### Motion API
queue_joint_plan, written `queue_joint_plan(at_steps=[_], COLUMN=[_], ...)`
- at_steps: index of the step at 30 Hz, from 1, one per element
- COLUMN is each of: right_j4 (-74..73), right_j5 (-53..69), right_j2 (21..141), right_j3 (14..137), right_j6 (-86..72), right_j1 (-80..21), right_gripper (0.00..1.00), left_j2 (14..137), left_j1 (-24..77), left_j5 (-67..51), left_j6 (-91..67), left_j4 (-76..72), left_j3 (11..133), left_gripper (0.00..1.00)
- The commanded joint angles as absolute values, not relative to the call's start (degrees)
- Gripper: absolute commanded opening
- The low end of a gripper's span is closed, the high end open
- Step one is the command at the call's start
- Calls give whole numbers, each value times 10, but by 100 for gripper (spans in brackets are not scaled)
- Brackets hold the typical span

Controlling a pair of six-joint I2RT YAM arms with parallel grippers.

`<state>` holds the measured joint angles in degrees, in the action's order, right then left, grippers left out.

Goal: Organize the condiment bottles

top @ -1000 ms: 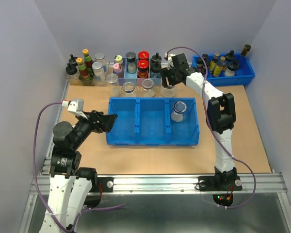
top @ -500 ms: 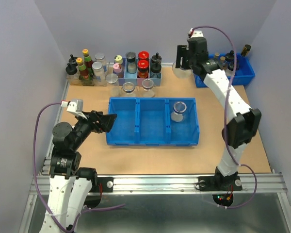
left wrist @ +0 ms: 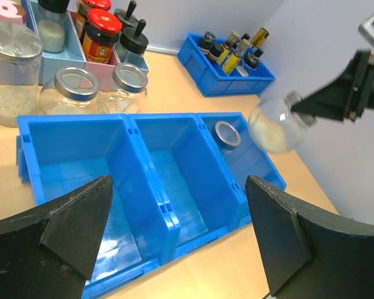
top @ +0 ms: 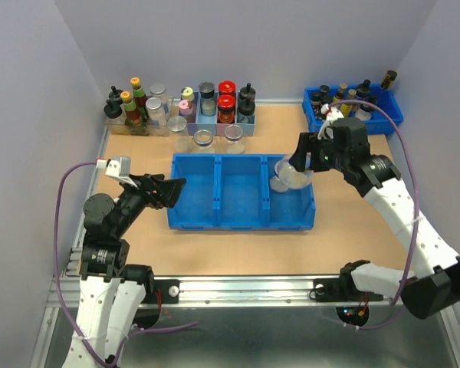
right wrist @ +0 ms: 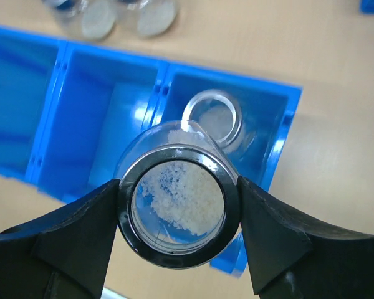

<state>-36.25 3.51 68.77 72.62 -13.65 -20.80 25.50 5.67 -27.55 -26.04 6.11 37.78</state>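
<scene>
My right gripper [top: 301, 162] [right wrist: 179, 208] is shut on the rim of a clear glass jar [top: 292, 175] [right wrist: 178, 205] [left wrist: 271, 128] holding white grains. It hangs tilted over the right compartment of the blue three-part bin [top: 218, 157] [right wrist: 232, 80]. A second jar [right wrist: 213, 119] [left wrist: 227, 134] lies in that compartment, partly hidden in the top view. Two open-topped jars [top: 203, 139] [top: 234, 134] and a lidded jar [left wrist: 12, 68] stand behind the bin. My left gripper [top: 172, 192] [left wrist: 177, 182] is open at the bin's left front, holding nothing.
A pink and blue rack [top: 215, 111] of capped bottles stands at the back. A cluster of bottles [top: 130, 109] is at the back left. A blue tray [top: 354, 113] of small dark bottles sits at the back right.
My right arm has swung from the back of the table forward and up, carrying the jar over the bin's right compartment. The left arm has not moved.
</scene>
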Motion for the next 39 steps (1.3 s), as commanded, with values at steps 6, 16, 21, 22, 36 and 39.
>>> queue_joint_plan(at_steps=[6, 16, 21, 22, 36, 39], right_j4=[-379, -379, -353, -345, -210, -195], right_j5=[177, 131, 89, 81, -86, -95], right_j2=[622, 698, 743, 745, 754, 757], right_j3=[656, 628, 613, 607, 535, 531], right_j6=[-68, -34, -17, -15, 34, 43], right_j1=[-214, -237, -278, -292, -345, -345], right_gripper=[0, 0, 1, 0, 11, 28], left_j2=[255, 251, 245, 243, 236, 235], left_j1=[60, 60, 60, 60, 60, 60], left_j5=[-297, -294, -294, -294, -294, -294], left_j6=[-279, -279, -274, -273, -271, -271], left_j4=[9, 11, 11, 11, 3, 3], left_j3=[354, 349, 345, 345, 330, 328], left_gripper=[99, 99, 99, 99, 99, 99])
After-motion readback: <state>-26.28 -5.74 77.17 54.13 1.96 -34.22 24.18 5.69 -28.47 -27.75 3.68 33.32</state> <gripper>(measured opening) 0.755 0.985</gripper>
